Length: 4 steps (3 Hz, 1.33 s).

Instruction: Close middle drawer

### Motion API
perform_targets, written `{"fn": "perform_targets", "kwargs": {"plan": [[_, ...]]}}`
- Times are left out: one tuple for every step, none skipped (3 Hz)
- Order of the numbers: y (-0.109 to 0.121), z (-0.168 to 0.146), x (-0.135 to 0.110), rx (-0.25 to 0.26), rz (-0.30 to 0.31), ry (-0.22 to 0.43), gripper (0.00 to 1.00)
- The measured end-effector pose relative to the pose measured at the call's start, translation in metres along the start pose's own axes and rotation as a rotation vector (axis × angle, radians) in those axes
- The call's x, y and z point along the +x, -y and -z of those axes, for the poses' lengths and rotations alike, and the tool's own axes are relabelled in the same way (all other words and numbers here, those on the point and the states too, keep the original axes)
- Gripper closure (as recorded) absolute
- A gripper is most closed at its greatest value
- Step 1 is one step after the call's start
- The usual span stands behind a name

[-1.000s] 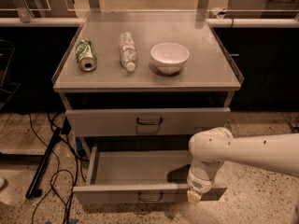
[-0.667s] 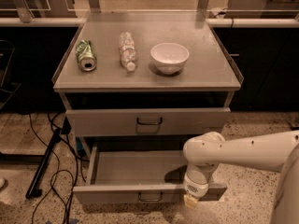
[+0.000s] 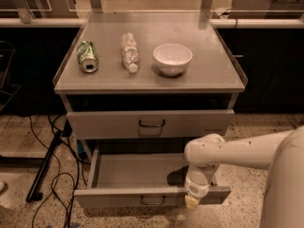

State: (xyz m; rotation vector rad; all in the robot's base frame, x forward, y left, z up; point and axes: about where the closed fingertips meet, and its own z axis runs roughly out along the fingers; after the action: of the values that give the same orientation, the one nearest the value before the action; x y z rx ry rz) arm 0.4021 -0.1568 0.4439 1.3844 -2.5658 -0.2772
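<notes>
**Middle drawer** point(image 3: 137, 172): pulled well out past the desk's point(image 3: 209, 77) front edge, interior bare, front panel no nearer the cabinet than a second ago. Not yet closed.

**Tool** point(image 3: 192, 201): at the drawer's front panel, right of its loop handle point(image 3: 153, 201), below the desk's front right corner. It has crept slightly left and down. Open or closed: cannot tell. Judged to be setting up a push, not yet begun.

**Top drawer** point(image 3: 152, 122): shut.

**On desk, unmoved:** green can point(image 3: 88, 57), plastic bottle point(image 3: 129, 51), white bowl point(image 3: 172, 58).
</notes>
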Motion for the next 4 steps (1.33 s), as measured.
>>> {"fn": "perform_targets", "kwargs": {"plan": [[0.0212,-0.0115,-0.0107,0.020,-0.020,0.007,1.00],[0.0310,-0.0169,-0.0124,0.034,-0.037,0.014,1.00],[0.0311,-0.0170,-0.0124,0.034,-0.037,0.014,0.74],[0.0311,-0.0170,-0.0124,0.034,-0.037,0.014,0.50]]}}
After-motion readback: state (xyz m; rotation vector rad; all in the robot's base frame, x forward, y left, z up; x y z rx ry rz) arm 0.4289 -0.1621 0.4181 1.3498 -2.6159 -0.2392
